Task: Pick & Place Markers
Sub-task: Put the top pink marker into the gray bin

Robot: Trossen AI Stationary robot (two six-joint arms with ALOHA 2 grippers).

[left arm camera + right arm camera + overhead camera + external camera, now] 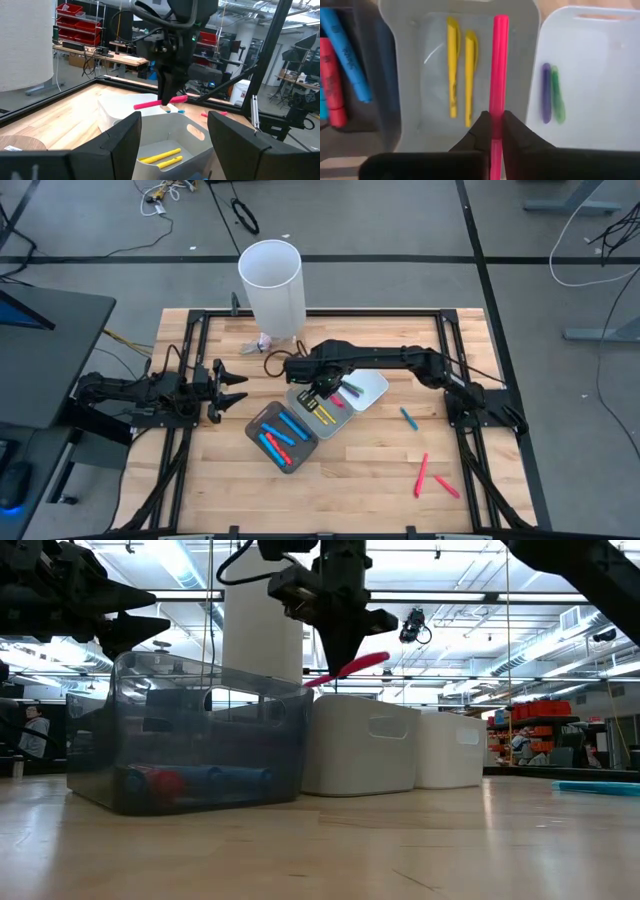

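R hand (491, 131) clamped on 1 pink marker (498, 65) over grey tray (530, 75) w/ 2 yellow markers (460, 70); L hand (232, 387) apart.

High view: overhead, facing steeply down, far; whole table (380, 480) central, floor around.
Low view: at tabletop height, level across the table, close to the three trays; dark tray (190, 735) left of centre, room behind.
Left wrist view: near the table, facing across the middle grey tray (165, 145), lower centre.
Right wrist view: very close, straight down into the trays.
Shared: all four show the grey tray and the red marker (498, 65) above it.
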